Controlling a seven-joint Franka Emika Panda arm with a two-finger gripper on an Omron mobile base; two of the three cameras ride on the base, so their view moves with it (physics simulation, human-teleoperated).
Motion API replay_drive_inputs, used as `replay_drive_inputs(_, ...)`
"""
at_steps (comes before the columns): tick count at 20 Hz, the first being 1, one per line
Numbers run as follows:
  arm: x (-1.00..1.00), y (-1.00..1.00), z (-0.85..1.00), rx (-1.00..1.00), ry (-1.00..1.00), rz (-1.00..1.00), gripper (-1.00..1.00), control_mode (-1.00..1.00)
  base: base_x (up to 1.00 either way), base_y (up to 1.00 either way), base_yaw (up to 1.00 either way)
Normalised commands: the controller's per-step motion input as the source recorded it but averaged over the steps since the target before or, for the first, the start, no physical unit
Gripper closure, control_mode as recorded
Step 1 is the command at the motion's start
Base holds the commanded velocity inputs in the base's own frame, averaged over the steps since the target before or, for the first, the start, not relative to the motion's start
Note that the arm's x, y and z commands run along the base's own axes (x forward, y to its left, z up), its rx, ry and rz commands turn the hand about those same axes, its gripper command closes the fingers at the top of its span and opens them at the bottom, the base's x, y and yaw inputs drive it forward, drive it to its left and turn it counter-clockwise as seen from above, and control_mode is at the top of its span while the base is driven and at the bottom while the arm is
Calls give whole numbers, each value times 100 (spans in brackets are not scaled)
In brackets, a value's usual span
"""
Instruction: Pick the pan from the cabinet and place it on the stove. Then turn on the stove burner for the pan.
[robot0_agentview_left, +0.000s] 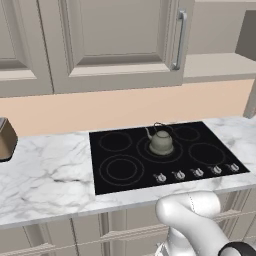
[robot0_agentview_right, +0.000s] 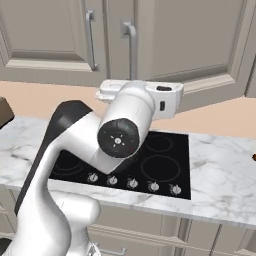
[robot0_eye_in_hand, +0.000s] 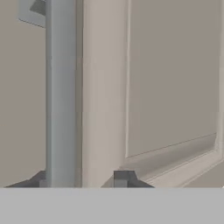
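Note:
The beige cabinet (robot0_agentview_left: 115, 40) hangs above the stove (robot0_agentview_left: 125, 170). Its right door stands partly swung out and bares a plain shelf (robot0_agentview_left: 220, 65). In the hand view my gripper (robot0_eye_in_hand: 82, 180) is open, its two tips either side of the door's grey bar handle (robot0_eye_in_hand: 61, 96). The handle lies close to the left tip and a gap shows on the right side. From the right base view, my white hand (robot0_agentview_right: 150, 97) is raised against the cabinet doors, just under a bar handle (robot0_agentview_right: 131, 47). The pan is out of view.
A grey-green kettle (robot0_agentview_left: 161, 142) sits on the centre ring of the stove (robot0_agentview_right: 160, 165). Small silver knobs (robot0_agentview_left: 197, 172) line the stove's front edge. A toaster (robot0_agentview_left: 5, 140) stands at the far left on the marble counter (robot0_agentview_left: 45, 175). Something dark (robot0_agentview_left: 247, 35) shows beside the shelf.

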Motion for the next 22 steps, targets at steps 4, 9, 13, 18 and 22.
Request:
replay_drive_inputs(4,-43,-10,-38,0,12,0,-100,-100,0,0,0)
replay_drive_inputs(9,-41,13,-18,0,1,0,-100,-100,0,0,0)
replay_drive_inputs(13,-57,16,0,0,-2,0,-100,-100,0,0,0)
replay_drive_inputs(18,-70,29,0,-6,-6,-3,-100,-100,0,0,0)
replay_drive_inputs(22,-50,68,1,-20,-5,-12,-100,-100,0,0,0)
